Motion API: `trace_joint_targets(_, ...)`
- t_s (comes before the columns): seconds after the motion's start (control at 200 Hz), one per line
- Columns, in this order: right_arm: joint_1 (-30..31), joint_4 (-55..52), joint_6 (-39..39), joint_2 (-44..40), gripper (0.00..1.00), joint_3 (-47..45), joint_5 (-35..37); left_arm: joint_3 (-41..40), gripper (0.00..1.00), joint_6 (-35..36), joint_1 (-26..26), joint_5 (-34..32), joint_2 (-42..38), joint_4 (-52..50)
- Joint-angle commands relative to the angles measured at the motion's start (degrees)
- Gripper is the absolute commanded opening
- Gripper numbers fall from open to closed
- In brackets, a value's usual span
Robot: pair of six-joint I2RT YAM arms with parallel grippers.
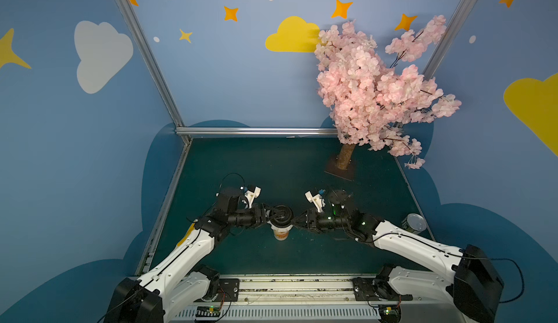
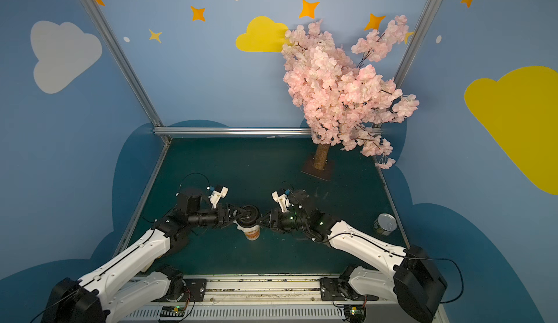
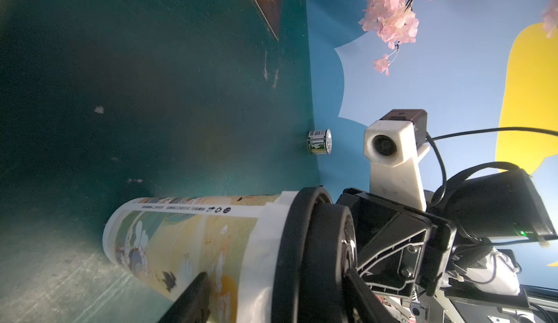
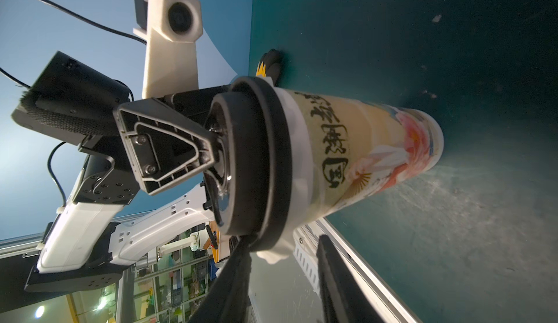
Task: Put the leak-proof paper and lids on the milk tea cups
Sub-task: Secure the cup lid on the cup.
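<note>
Task is looking nearly done. The leak-proof paper (image 4: pixel 303 155) is lying over the mouth of the milk tea cup (image 1: pixel 280 234). Its whitish skirt is showing as a band under the black lid (image 1: pixel 281 213), which is sitting on top of it. In the right wrist view one flap is sticking out unevenly below the lid rim. The cup is standing upright on the table (image 1: pixel 271 167), mid-width and nearer the front rail.

The left gripper (image 1: pixel 275 215) is reaching in with jaws apart. One finger is resting in the lid's top recess and the other is hanging beside the cup wall; it is not clamping anything, as far as I can judge. The right gripper (image 1: pixel 295 219) is also standing parted, straddling the lid rim and the flap, with one finger touching the lid edge.

Probably remaining: seating the lid evenly, then both arms backing off.

Room is tight at the lid, with the grippers crowding it from both sides, so a nudge is risking tipping the tall cup. Open table is lying behind and to both sides. The can (image 1: pixel 415 222) is sitting well apart by the right edge, and the blossom tree (image 1: pixel 342 158) is standing at the back right.
</note>
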Motion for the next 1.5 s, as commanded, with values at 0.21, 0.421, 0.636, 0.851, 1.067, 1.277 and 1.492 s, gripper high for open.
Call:
trace_joint_targets(0.21,-0.5,2.6,1.3,3.0,0.37,0.0,0.1,-4.1,0.66,1.2,-0.9,-6.1,2.4,-13.3)
trace_joint_targets(0.421,-1.0,-1.9,3.9,6.0,0.26,-0.8,3.1,-4.3,0.66,1.3,-0.9,-6.2,2.6,-13.3)
trace_joint_targets(0.636,-1.2,-3.7,6.2,9.4,0.20,-3.0,5.8,-4.8,0.65,1.2,-0.9,-6.5,2.7,-13.2)
trace_joint_targets(0.851,-1.2,-8.9,5.2,11.0,0.18,-2.3,8.9,-5.0,0.65,1.2,-0.9,-6.4,3.1,-12.7)
trace_joint_targets(1.067,-1.3,-3.9,0.5,4.9,0.29,-0.4,5.4,-5.0,0.65,1.3,-0.9,-6.3,3.2,-12.7)
trace_joint_targets(1.277,-4.5,-1.9,-4.5,-1.5,0.31,5.9,-3.3,-4.8,0.65,1.4,-0.8,-6.5,2.9,-12.9)
trace_joint_targets(1.492,-8.1,1.2,-3.0,2.0,0.25,5.4,-7.9,-4.7,0.65,1.4,-0.9,-6.4,2.8,-13.1)
